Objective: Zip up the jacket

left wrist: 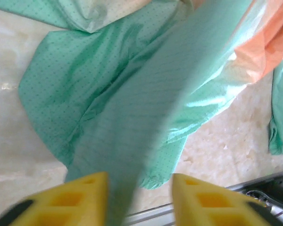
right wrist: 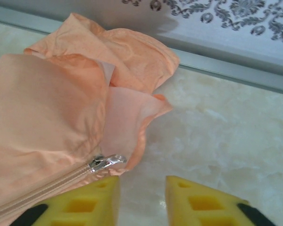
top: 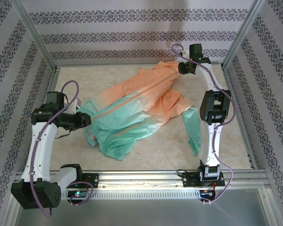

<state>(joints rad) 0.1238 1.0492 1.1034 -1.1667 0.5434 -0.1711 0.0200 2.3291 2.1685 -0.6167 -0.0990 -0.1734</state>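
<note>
Gripper, left (left wrist: 139,200): jaws part-way apart, blurred green strip of jacket (top: 132,110) passing between them.
Jacket: mid-table (top: 179,141), green hem left, orange collar far right.
Gripper, right (right wrist: 141,200): jaws apart, empty; zipper pull (right wrist: 106,161) just beside one finger.

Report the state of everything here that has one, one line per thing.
jacket: lying rumpled on the table, one sleeve flung out.
zipper: closed up to its slider at the collar.
zipper pull: lying flat, not gripped.
left gripper: open, a strip of green fabric running loose between its fingers.
right gripper: open, nothing between its fingers, just beside the pull.
</note>
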